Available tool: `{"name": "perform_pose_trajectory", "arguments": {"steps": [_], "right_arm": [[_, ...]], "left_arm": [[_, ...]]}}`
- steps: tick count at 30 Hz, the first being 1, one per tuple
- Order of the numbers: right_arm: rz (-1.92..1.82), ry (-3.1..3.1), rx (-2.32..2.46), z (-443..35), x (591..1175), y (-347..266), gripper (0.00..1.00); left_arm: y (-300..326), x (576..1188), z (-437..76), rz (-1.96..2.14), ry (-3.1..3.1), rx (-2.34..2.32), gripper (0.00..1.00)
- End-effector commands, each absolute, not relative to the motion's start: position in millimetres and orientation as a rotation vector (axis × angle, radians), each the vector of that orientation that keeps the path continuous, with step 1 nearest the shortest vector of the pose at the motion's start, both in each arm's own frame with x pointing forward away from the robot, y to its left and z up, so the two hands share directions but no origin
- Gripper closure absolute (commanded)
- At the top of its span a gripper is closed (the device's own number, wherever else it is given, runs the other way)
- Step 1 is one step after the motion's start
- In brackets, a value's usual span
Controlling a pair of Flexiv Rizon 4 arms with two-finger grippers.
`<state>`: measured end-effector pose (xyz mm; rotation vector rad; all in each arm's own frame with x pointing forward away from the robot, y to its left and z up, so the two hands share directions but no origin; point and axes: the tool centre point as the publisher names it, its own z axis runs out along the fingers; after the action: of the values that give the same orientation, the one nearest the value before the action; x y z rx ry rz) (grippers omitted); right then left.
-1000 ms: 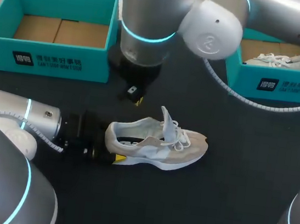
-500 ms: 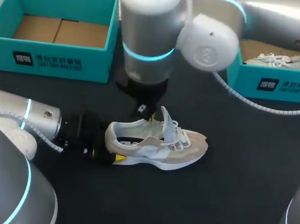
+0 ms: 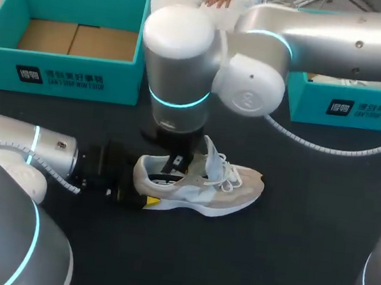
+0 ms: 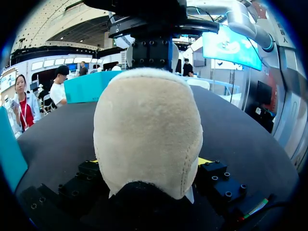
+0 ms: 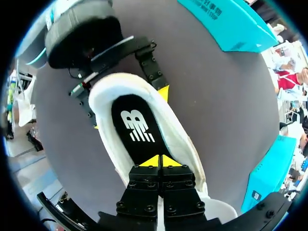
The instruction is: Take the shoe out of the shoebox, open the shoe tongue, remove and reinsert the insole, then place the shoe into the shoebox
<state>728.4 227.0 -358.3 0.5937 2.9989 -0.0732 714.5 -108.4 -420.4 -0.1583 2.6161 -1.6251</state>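
- Insole removal: my left tool (image 4: pixel 147 163) pinches the shoe (image 3: pixel 199 182) at its heel.
- My right tool (image 5: pixel 159 161), tips pressed together, comes down toward the insole (image 5: pixel 137 126); it isn't touching it yet.
- Next: pinch, lift out.

Exhibition hall: high arched ceiling (image 4: pixel 50 21), big display screen (image 4: pixel 228 45).

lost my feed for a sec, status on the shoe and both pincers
Left pincer shut on shoe heel. Right pincer shut, tips over the insole. Tongue up. Nothing blocking.
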Motion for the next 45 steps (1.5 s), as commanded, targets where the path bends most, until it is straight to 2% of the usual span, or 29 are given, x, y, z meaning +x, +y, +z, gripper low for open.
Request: {"name": "perform_pose_trajectory", "arguments": {"steps": [1, 6, 8, 9, 15, 18, 24, 26, 27, 28, 37, 45], "right_arm": [[-0.075, 3.011, 0.567, -371, 732, 229, 1.00], [-0.081, 3.033, 0.501, -381, 733, 224, 1.00], [-0.104, 3.039, 0.472, -383, 735, 224, 0.79], [-0.099, 3.041, 0.466, -384, 736, 224, 0.73], [-0.114, 3.054, 0.408, -394, 741, 227, 0.69], [-0.113, 3.068, 0.387, -401, 741, 230, 0.73], [-0.132, 3.110, 0.375, -418, 733, 233, 0.69], [-0.139, 3.121, 0.390, -421, 729, 232, 0.73], [-0.140, 3.130, 0.404, -422, 726, 232, 0.84], [-0.140, 3.135, 0.415, -424, 723, 231, 1.00], [-0.138, 3.111, 0.575, -414, 701, 219, 1.00], [0.005, 2.927, 0.850, -363, 703, 184, 1.00]], "left_arm": [[-109, 712, -427, -1.623, 2.618, -0.159, 1.00], [-109, 712, -427, -1.623, 2.618, -0.159, 1.00], [-109, 712, -427, -1.623, 2.618, -0.159, 1.00], [-109, 712, -427, -1.623, 2.618, -0.159, 1.00], [-109, 712, -427, -1.623, 2.618, -0.159, 1.00], [-109, 712, -427, -1.623, 2.618, -0.159, 1.00], [-109, 712, -427, -1.623, 2.618, -0.159, 1.00], [-109, 712, -427, -1.623, 2.618, -0.159, 1.00], [-109, 712, -427, -1.623, 2.618, -0.159, 1.00], [-109, 712, -427, -1.623, 2.618, -0.159, 1.00], [-109, 712, -427, -1.623, 2.618, -0.159, 1.00], [-109, 712, -427, -1.623, 2.618, -0.159, 1.00]]}}
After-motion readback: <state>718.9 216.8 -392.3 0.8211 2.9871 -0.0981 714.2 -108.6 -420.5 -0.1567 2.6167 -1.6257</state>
